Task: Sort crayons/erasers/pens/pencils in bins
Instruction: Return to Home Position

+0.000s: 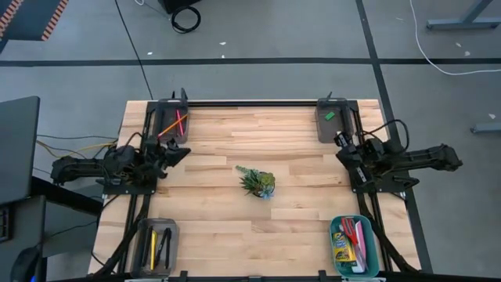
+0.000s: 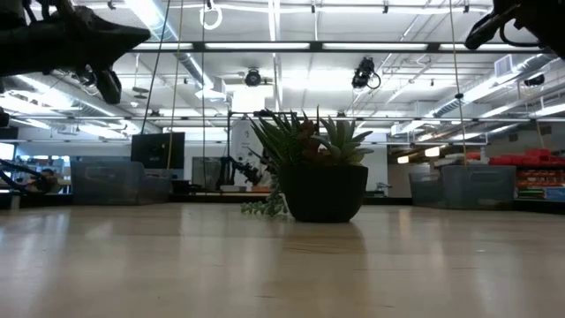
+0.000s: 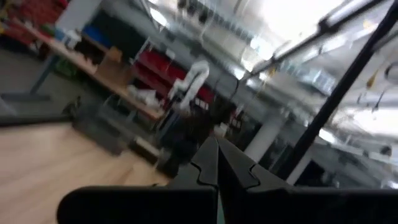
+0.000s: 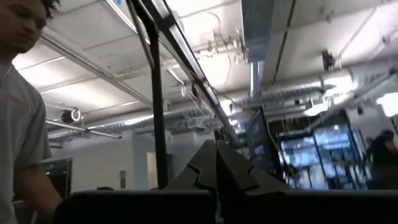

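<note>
The left gripper (image 1: pixel 178 153) hovers over the left side of the table (image 1: pixel 297 157). Its fingers (image 3: pixel 205 163) are pressed together with nothing between them. Just past its tip, at the far edge, sits a dark grey bin (image 1: pixel 167 112) holding two pencils (image 1: pixel 178 124), one orange and one pink. Well back from the gripper, at the near edge on the same side, a translucent bin (image 1: pixel 144 235) holds a yellow pencil (image 1: pixel 153 244) beside the black pens (image 1: pixel 165 247).

Between the two grippers, well apart from each, stands a potted plant (image 1: pixel 257 182) (it fills the middle of the low view).

The right gripper (image 1: pixel 343 145) hangs over the table's right side, mirroring the left. Its fingers (image 4: pixel 205 165) are likewise closed against each other and carry nothing. Just beyond its tip is the second dark grey bin (image 1: pixel 329 131), with a green eraser (image 1: pixel 329 116) inside; no other eraser can be made out there. Far on this gripper's near side, the teal bin (image 1: pixel 374 251) holds the crayon box (image 1: pixel 341 247) next to red-handled scissors (image 1: pixel 358 233). A person (image 4: pixel 18 124) in a grey shirt stands at the edge of the right wrist view.
</note>
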